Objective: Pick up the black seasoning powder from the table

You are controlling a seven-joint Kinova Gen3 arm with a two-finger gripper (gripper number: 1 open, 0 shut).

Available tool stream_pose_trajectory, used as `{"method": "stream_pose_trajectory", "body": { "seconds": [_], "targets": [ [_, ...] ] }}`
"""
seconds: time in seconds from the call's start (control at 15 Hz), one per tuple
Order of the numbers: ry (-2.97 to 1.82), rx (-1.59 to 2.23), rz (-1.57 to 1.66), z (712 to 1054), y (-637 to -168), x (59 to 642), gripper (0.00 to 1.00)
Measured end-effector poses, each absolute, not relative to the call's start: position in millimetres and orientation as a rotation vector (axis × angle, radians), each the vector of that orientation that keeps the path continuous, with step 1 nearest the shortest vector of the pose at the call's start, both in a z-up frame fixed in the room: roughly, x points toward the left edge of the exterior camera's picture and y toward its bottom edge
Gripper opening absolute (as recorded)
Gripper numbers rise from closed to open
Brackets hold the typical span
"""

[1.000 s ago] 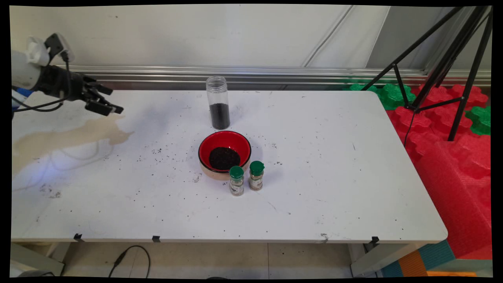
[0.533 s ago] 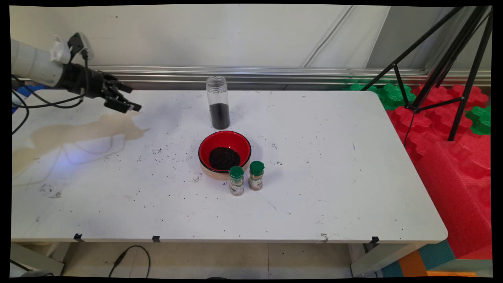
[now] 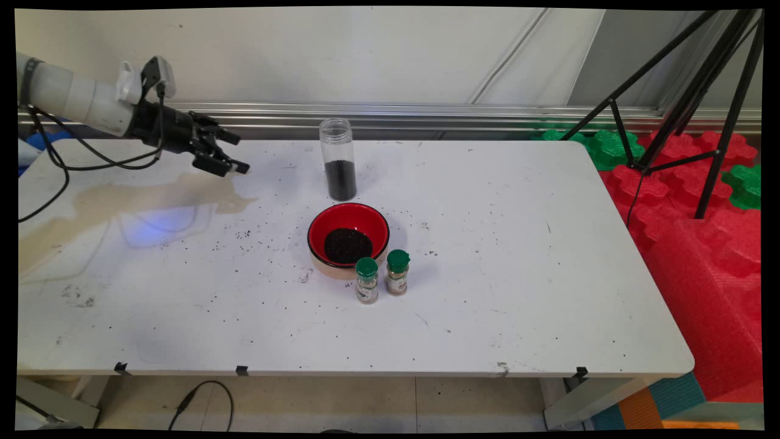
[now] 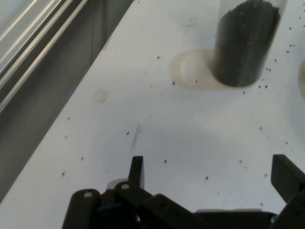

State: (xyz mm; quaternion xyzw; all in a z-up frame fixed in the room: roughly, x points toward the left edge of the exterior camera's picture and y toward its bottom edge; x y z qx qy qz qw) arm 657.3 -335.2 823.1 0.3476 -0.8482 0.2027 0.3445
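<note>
The white surface spreads wide below the hand, speckled with dark grains and crossed by the arm's tan shadow lying under and behind the hand, toward the arm's side. The white arm reaches in above the far left part of the surface, black cables drooping from it.

The hand hangs in the air above the surface, touching nothing and holding nothing. Its two black fingers stand wide apart, with bare surface showing between them in the hand view.

Straight ahead of the hand, and nearest to it, stands a tall clear jar, upright, without a lid, its lower part filled with dark grains. In the hand view the jar's dark lower part stands ahead of the fingers and somewhat toward the right one, well apart from both.

Beyond the jar and off to the hand's near-table side sits a red bowl with a dark rim, holding a heap of the same dark grains. Just past the bowl, farther still from the hand, two small spice bottles with green caps stand upright side by side: one against the bowl's rim as seen from above, the other just beside it.
</note>
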Motion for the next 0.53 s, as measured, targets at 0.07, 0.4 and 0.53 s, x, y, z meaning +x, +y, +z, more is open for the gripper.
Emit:
{"method": "stream_pose_trajectory", "body": {
  "seconds": [0.07, 0.4, 0.53],
  "targets": [
    [-2.2, 0.89, 0.524, 821, -338, 656, 1.0],
    [-2.182, 0.796, 0.513, 804, -353, 650, 1.0],
    [-2.173, 0.753, 0.509, 796, -359, 647, 1.0]
  ]
}}
